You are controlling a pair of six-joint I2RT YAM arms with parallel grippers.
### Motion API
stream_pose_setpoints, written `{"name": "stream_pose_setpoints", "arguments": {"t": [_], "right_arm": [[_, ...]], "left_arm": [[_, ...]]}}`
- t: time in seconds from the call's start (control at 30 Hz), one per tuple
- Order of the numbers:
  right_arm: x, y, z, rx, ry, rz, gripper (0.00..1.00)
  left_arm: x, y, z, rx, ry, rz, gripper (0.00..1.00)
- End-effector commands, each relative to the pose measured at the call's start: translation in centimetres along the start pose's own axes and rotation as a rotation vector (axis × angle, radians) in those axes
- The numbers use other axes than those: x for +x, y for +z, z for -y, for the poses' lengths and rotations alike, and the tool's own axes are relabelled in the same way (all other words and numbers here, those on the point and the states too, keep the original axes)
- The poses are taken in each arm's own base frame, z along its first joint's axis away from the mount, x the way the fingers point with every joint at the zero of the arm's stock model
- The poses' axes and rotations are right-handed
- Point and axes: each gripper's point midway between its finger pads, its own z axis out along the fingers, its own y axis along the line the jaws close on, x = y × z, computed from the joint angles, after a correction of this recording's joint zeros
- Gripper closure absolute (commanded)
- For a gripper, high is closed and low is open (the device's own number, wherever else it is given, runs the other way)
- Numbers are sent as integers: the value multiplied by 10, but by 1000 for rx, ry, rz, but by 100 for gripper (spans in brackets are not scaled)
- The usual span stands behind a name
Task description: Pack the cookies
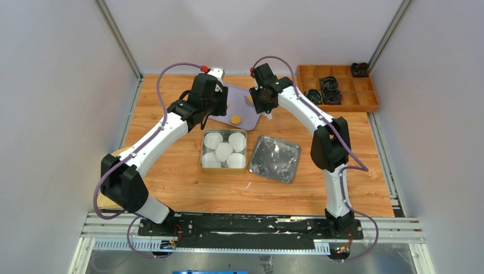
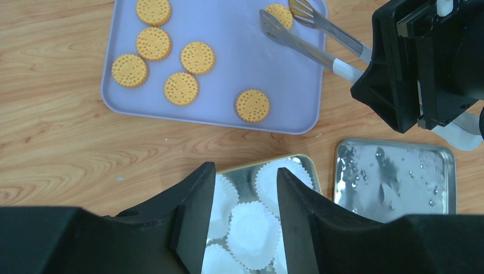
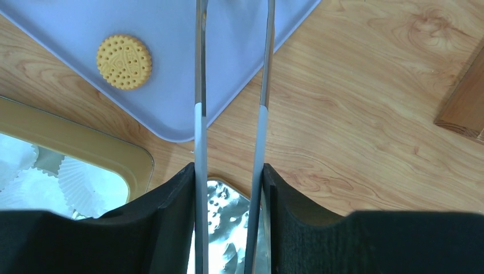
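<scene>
Several cookies [image 2: 197, 57] lie on a lavender tray [image 2: 240, 85]; the top view shows just one whole cookie [image 1: 235, 119], the rest partly or fully hidden under the arms. My right gripper [image 3: 229, 168] is shut on metal tongs [image 3: 199, 85], whose tips [image 2: 273, 28] flank a cookie [image 2: 278, 14] at the tray's far corner. My left gripper [image 2: 245, 169] hangs open above a gold-rimmed tin [image 2: 308, 162] holding white paper cups [image 2: 253, 228], with nothing between its fingers. Another cookie [image 3: 124, 61] sits near the tray edge, left of the tongs.
The tin's silver lid [image 1: 275, 158] lies right of the tin [image 1: 223, 170]. A wooden compartment box [image 1: 365, 105] with black parts stands at the back right. Grey enclosure walls close in both sides and the back.
</scene>
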Motion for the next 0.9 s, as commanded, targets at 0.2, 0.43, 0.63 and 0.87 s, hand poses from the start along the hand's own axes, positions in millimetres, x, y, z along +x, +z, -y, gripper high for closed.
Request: {"name": "stream_pose_setpoints", "arguments": {"t": [0.2,0.43,0.63,0.87], "right_arm": [[-19,-12,-13,-18,-17,55,64],[-19,-12,-16,-34,-8,54,58],[-20,-12,-13,-16,-1,59,100],[-23,-13,-16,-35,-6,66,80]], "left_arm": [[-10,-7,0,3,-4,43,50],[-10,-8,-1,0,-4,45,49],[-11,-9,0,3,-6,48,49],[-11,-8,-1,0,-5,49,50]]}}
